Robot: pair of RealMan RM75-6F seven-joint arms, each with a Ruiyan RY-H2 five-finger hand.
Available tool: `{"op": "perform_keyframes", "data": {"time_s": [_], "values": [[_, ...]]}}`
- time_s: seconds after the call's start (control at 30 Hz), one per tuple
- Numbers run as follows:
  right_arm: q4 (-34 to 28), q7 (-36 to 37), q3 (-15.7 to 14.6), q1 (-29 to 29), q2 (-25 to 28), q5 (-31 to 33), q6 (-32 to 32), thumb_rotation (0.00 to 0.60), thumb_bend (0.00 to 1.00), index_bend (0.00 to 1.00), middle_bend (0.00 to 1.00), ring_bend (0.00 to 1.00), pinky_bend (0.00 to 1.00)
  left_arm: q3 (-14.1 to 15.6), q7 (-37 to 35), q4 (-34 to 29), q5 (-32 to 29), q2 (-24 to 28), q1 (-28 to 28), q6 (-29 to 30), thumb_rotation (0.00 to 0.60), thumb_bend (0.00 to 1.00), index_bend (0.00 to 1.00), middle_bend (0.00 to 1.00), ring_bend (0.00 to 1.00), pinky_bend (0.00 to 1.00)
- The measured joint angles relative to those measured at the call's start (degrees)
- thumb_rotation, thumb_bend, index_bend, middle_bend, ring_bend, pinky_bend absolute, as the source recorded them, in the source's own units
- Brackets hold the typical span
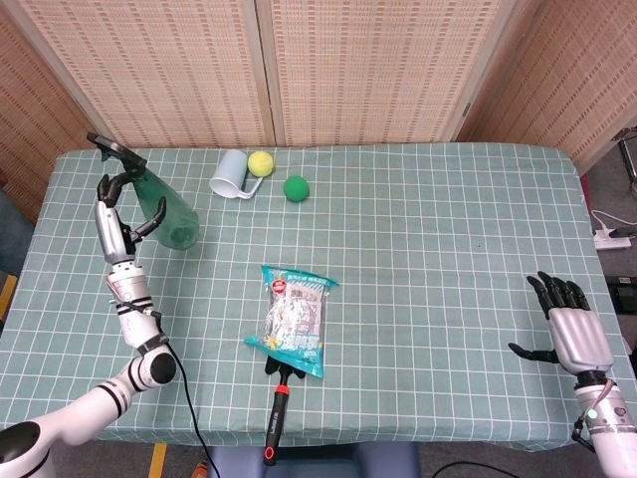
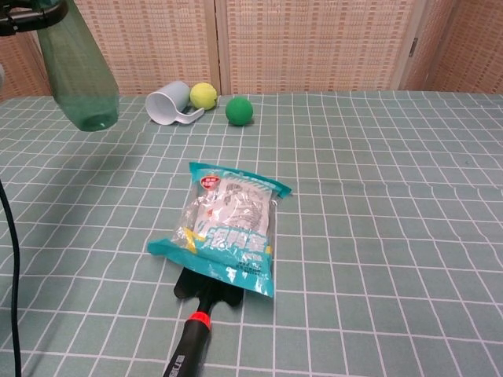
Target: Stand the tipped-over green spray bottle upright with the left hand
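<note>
The green spray bottle (image 1: 167,214) has a translucent body and a black trigger head. My left hand (image 1: 121,211) grips it around the neck and upper body at the table's far left. The bottle is tilted, head up and to the left, base down and to the right. In the chest view the bottle (image 2: 78,71) hangs with its base a little above the cloth, casting a shadow below. My right hand (image 1: 569,334) is open, fingers spread, over the table's front right corner, holding nothing.
A white cup (image 1: 231,174) lies on its side at the back, with a yellow ball (image 1: 261,163) and a green ball (image 1: 296,188) next to it. A snack bag (image 1: 294,319) covers the blade of a black-and-red-handled trowel (image 1: 278,410) at front centre.
</note>
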Motion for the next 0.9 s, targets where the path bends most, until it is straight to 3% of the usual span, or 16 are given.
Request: {"op": "perform_keyframes", "data": {"time_s": [0.9], "values": [[-0.5,-3.0,0.6,-0.6,-0.5,3.3,0.7,0.6,0.0,0.0,0.0,0.0,0.0,7.4,-15.6,18.6,4.0,-8.7,-1.1,-6.6,0.6,0.28,0.43,0.33,0.15,0.01]]}}
